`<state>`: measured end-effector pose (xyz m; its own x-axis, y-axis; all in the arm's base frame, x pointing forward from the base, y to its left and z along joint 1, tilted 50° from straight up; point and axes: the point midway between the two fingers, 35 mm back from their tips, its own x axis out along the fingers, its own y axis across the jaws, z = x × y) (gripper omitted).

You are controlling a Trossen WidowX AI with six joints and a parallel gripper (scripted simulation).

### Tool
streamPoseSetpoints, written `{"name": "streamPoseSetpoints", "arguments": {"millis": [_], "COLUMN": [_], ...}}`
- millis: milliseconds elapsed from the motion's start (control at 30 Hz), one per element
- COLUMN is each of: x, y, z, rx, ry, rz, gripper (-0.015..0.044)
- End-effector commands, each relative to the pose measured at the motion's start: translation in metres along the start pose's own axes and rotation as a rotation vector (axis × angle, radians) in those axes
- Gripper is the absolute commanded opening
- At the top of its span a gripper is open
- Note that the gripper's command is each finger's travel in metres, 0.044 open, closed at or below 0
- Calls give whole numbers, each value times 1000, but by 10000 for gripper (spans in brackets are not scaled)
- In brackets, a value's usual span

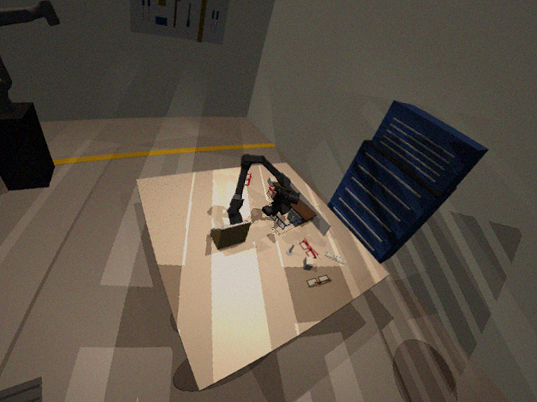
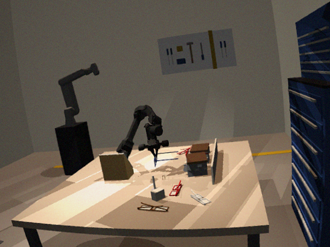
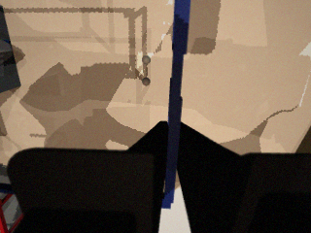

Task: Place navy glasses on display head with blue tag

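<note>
Exterior view, L to R: a tan block (image 2: 114, 167) (image 1: 230, 235) stands toward the counter's (image 2: 141, 229) (image 1: 174, 237) left edge, w/ the arm rising behind it. Next, the gripper (image 2: 155, 164) (image 1: 276, 215) (image 3: 169, 128), tips nearly together, clamped on the navy glasses (image 2: 167, 159) (image 1: 283, 228) (image 3: 180, 29). They hang above the far half, temples open & pointing to the right edge, apart from both heads. Frame prob. v. light, stiffish at the front; temples thin, likely springy & easy to snag or bend. Smooth rim could pivot in a narrow pinch, so best hold = front, close to the bridge, leaving temples free. Toward the near edge: grey block w/ post (image 2: 157, 194) (image 1: 308, 263), brown glasses (image 2: 152, 207) (image 1: 318, 280), red glasses (image 2: 175, 189) (image 1: 309, 248). By the right edge, the near head (image 2: 197, 168) (image 1: 293, 217) & the far head (image 2: 200, 147), brown-topped; can't tell which has the blue tag. Clear glasses (image 2: 200, 198) (image 1: 335, 257) lie toward the near R corner. Next: prob. line up & ease on temples-first, sparing the other head.
</note>
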<state>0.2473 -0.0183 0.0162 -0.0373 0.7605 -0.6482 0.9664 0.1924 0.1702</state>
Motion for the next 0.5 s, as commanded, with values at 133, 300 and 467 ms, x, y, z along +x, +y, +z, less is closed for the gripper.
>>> {"name": "streamPoseSetpoints", "arguments": {"millis": [133, 300, 467], "x": [11, 19, 24], "y": [-2, -3, -3], "z": [1, 2, 1], "rx": [3, 2, 2], "ry": [4, 4, 5], "rz": [73, 43, 17], "gripper": [0, 0, 0]}}
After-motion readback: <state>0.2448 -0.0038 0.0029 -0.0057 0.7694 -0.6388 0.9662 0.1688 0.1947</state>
